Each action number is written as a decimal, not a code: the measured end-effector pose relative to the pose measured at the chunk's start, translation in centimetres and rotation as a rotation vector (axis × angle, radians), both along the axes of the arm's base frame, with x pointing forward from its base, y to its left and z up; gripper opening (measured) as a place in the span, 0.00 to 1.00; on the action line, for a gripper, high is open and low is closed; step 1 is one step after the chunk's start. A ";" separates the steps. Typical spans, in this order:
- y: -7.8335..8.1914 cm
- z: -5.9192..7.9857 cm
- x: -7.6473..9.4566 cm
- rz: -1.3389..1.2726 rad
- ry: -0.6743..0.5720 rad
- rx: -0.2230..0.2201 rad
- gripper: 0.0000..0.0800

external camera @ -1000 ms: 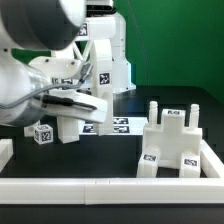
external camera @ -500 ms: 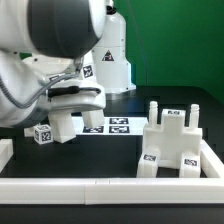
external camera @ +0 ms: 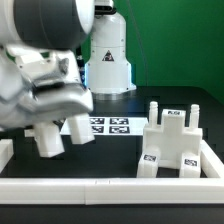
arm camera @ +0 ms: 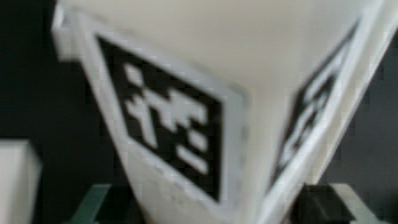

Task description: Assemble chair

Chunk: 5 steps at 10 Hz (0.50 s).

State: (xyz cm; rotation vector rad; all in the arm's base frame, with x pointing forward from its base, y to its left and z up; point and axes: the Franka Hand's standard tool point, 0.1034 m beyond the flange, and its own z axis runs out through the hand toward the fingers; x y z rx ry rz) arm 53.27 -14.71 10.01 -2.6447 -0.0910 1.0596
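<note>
My gripper (external camera: 62, 136) hangs low at the exterior view's left, above the black table. In the wrist view the gripper (arm camera: 222, 208) is shut on a white chair part (arm camera: 196, 110) with black marker tags on two faces. That part fills the view, with a dark fingertip (arm camera: 93, 200) on each side of it. In the exterior view the arm hides most of the held part. A partly built white chair piece (external camera: 170, 140) with upright pegs stands at the exterior view's right, well apart from the gripper.
The marker board (external camera: 108, 126) lies on the table behind the gripper. The arm's white base (external camera: 108, 55) stands at the back. A white rim (external camera: 110, 186) runs along the front and around the right side of the table.
The arm has swung toward the exterior view's left and turned, and is blurred by the motion. The small tagged part seen at the left earlier is now out of sight behind the hand. The chair piece has not moved.
</note>
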 end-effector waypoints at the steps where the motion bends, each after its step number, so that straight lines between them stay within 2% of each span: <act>1: 0.0 1.3 0.3 -0.014 -0.099 -0.011 0.50; 3: 0.0 1.0 -0.6 -0.054 -0.186 -0.026 0.50; 4: -0.3 0.6 0.6 -0.067 -0.270 -0.039 0.50; 5: -0.6 0.7 1.0 -0.079 -0.356 -0.053 0.50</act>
